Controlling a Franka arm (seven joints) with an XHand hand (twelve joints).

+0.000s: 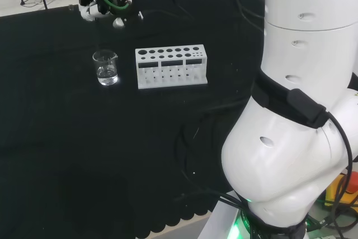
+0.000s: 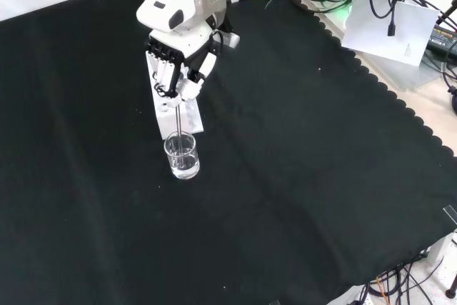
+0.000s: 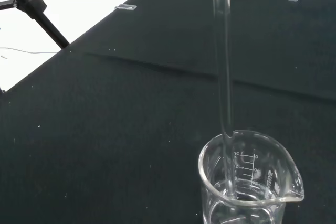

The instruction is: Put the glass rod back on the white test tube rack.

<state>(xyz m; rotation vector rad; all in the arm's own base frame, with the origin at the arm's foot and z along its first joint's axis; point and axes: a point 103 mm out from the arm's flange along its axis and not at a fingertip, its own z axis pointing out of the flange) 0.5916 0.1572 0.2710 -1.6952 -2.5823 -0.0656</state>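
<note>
The hand is hanging above the black cloth in the front view, its fingers and thumb curling in and pinching the top of the glass rod. The rod is hanging straight down from the fingertips, close to upright, and its lower end is sitting inside the small clear beaker directly below the hand. In the wrist view the rod is dropping past the rim into the beaker, with its tip near the bottom; whether it is touching the glass floor cannot be told. The beaker has a little clear liquid at the bottom in the head view.

The white test tube rack is lying just under and behind the hand in the front view, partly covered by the fingers, with the beaker just beside its near end. In the head view the rack is standing beside the beaker, its rows of round holes facing up, and the hand is hovering above and beyond the beaker.
</note>
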